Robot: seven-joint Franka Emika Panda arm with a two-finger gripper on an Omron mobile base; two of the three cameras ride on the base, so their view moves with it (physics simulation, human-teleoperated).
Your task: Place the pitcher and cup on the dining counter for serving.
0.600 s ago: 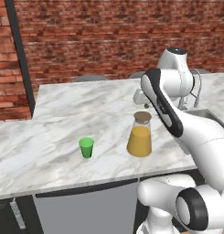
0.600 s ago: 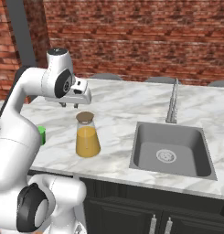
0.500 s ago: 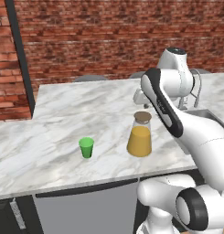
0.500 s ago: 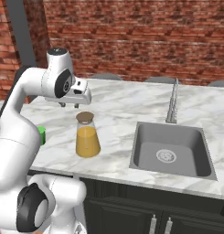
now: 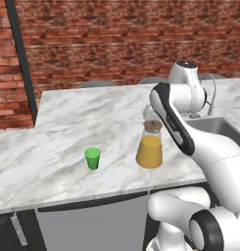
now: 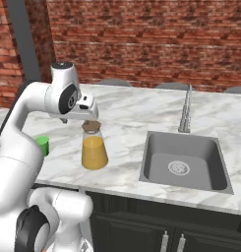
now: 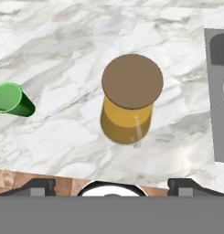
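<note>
The pitcher (image 5: 150,147) (image 6: 94,150) (image 7: 130,98), clear glass with orange liquid and a brown lid, stands upright on the dining counter (image 5: 67,122) (image 6: 132,110) (image 7: 63,41). The small green cup (image 5: 92,158) (image 6: 42,145) (image 7: 12,99) stands on the same top, a short way left of the pitcher. My gripper (image 6: 86,118) (image 7: 112,186) hangs open just above the pitcher's lid, pointing down, with nothing between its fingertips (image 7: 39,185). In the left base view my forearm hides most of the hand.
A steel sink (image 6: 183,160) (image 7: 221,91) with an arched faucet (image 6: 185,110) (image 5: 209,95) lies right of the pitcher. Grey chair backs (image 5: 97,84) (image 6: 114,82) stand behind the counter against the brick wall. Dark cabinets sit below the counter's front edge.
</note>
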